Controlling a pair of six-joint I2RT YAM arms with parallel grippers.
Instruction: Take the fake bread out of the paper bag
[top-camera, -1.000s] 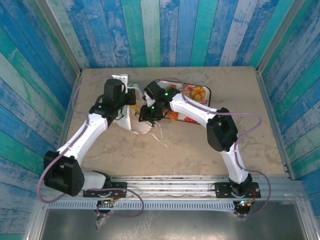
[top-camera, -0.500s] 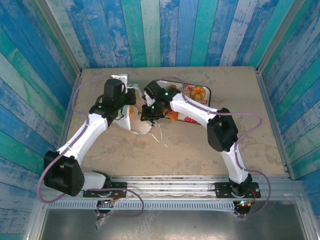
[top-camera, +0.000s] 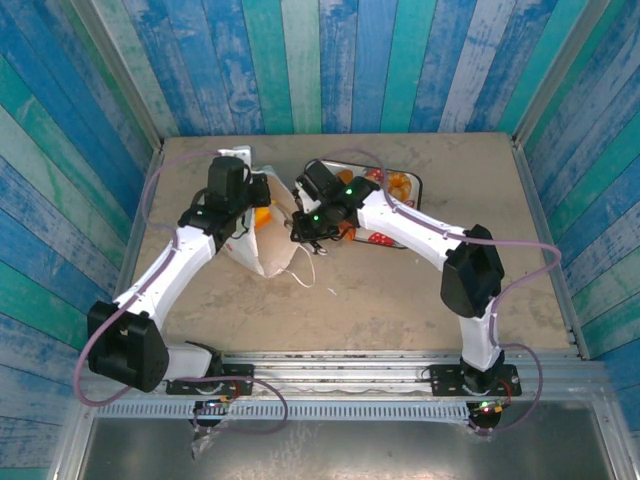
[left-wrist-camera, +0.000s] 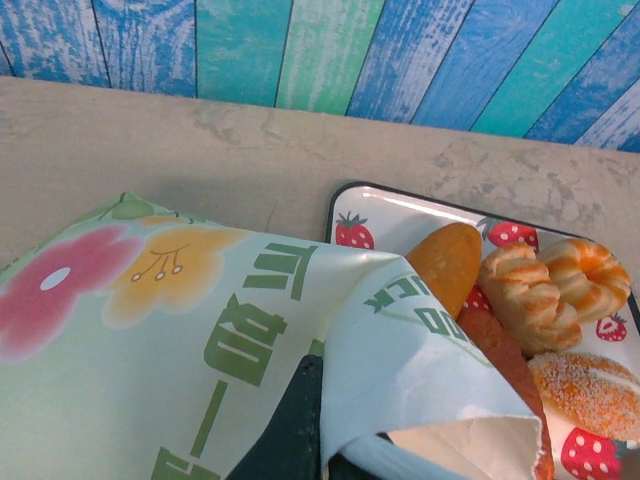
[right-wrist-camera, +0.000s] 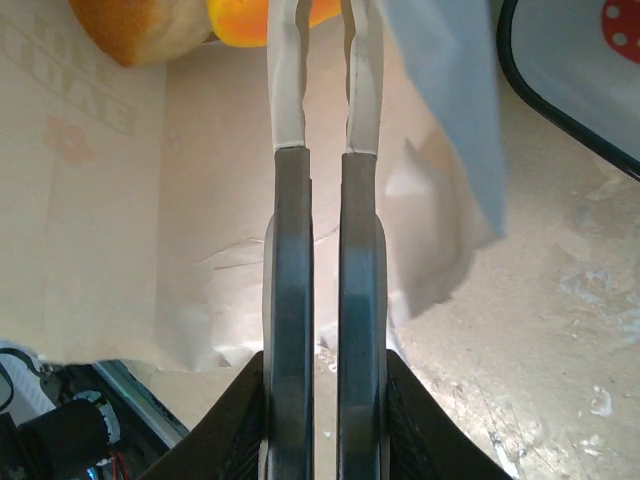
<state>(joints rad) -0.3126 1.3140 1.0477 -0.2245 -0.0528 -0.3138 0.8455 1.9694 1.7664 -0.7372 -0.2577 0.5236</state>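
The white paper bag lies on its side on the left part of the table, mouth toward the tray. My left gripper is shut on its upper rim; the left wrist view has a dark finger pressed against the printed paper bag. My right gripper reaches into the mouth, jaws most likely closed on something, tips running off the top edge. Fake bread shows inside the bag: a tan roll and an orange piece. Several more pieces lie on the tray.
The strawberry-print tray stands right of the bag, close behind my right wrist. The bag's cord handle trails toward the near side. Blue plank walls close in the table at the back and both sides.
My right gripper has closed further and drawn slightly back and right, its elbow swinging outward. The bag's mouth now stands wider and taller, and orange bread shows inside. The left arm has held still.
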